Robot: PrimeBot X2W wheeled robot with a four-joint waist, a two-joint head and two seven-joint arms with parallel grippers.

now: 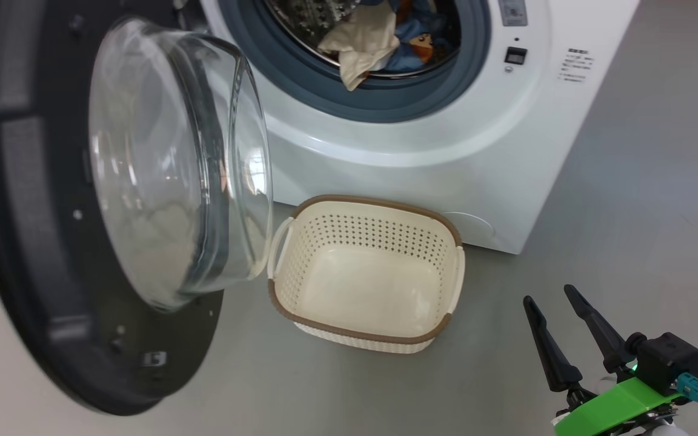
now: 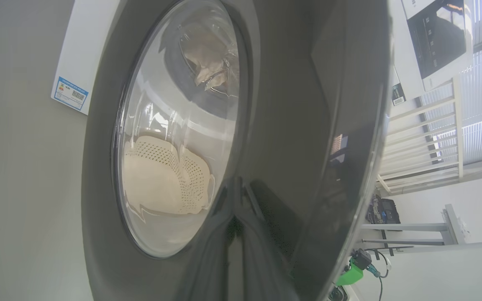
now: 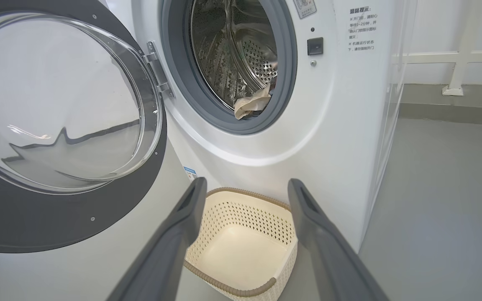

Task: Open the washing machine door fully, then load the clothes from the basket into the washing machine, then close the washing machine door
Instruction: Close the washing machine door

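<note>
The washing machine door (image 1: 34, 242) stands swung out at the left, its glass bowl (image 1: 167, 163) bulging toward the basket. Inside the drum of the washing machine (image 1: 446, 151) lie the clothes, a cream garment (image 1: 361, 45) and a blue one (image 1: 422, 42); the cream one (image 3: 251, 104) hangs over the gasket. The basket (image 1: 361, 336) sits on the floor below the opening with nothing in it. My right gripper (image 1: 548, 294) hovers open, low at the right, its fingers framing the basket (image 3: 232, 288). My left gripper (image 2: 241, 217) is shut, its tips against the door's glossy outer face (image 2: 299, 125).
Bare grey floor (image 1: 640, 181) stretches to the right of the machine. A white railing (image 3: 454, 58) runs along the back wall. The door's lower rim hangs close to the basket's left handle (image 1: 279, 242). A blue label (image 2: 70, 94) marks the machine's lower corner.
</note>
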